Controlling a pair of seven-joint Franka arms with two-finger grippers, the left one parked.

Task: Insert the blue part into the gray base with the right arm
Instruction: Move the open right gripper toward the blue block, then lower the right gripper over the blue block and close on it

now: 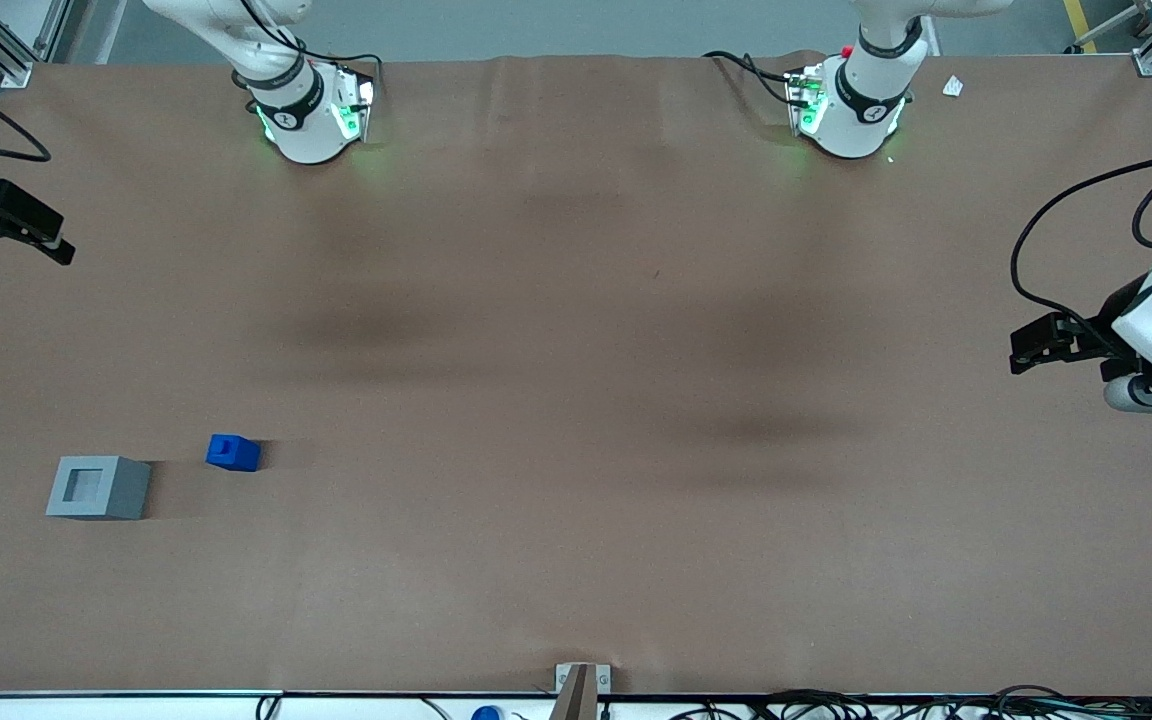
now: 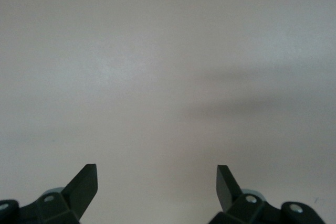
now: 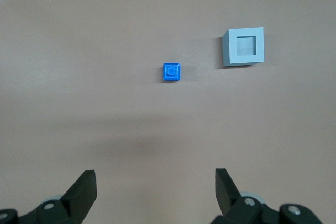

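Observation:
The blue part rests on the brown table with its notched top facing up. Beside it, a short gap away and slightly nearer the front camera, stands the gray base, its square recess facing up with nothing in it. My right gripper hangs at the working arm's end of the table, farther from the front camera than both objects and well apart from them. It is open, and nothing sits between its fingers.
The two arm bases stand along the table edge farthest from the front camera. A small metal bracket sits at the nearest table edge. A white scrap lies near the parked arm's base.

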